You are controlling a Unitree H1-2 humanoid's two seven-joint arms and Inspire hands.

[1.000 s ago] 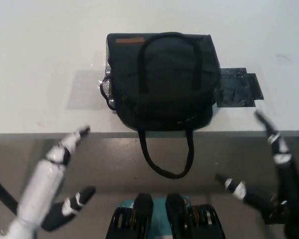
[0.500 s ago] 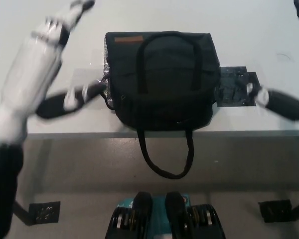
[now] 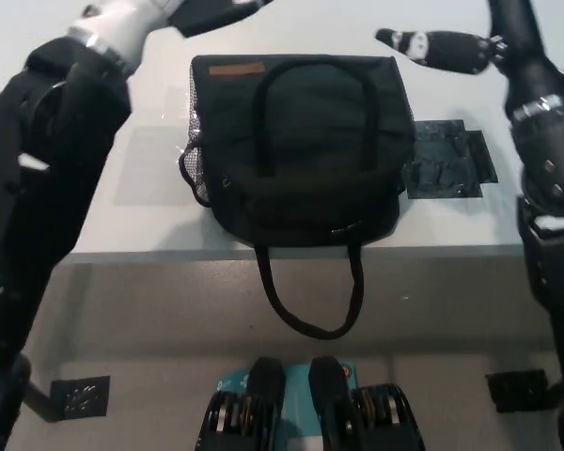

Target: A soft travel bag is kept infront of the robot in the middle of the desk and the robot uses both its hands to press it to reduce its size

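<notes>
A black soft travel bag point(image 3: 301, 150) lies in the middle of the white desk point(image 3: 122, 207), with a brown label at its far left corner and a mesh pocket on its left side. One carry handle rests across its top; the other strap point(image 3: 310, 301) hangs over the desk's front edge. My white left hand point(image 3: 136, 19) is raised beyond the bag's far left corner, partly cut off by the picture's top, a dark digit spread toward the bag. High over the far right corner is my black right hand point(image 3: 479, 45), open, one digit stretched left. Neither hand touches the bag.
A black taped patch point(image 3: 446, 160) lies flat on the desk just right of the bag. The desk's front edge runs across the picture below the bag. Black foot plates point(image 3: 75, 399) sit on the floor on both sides.
Both arms have swung up and forward from below the desk edge to above the bag's far corners. The picture has shifted slightly. The bag lies as before.
</notes>
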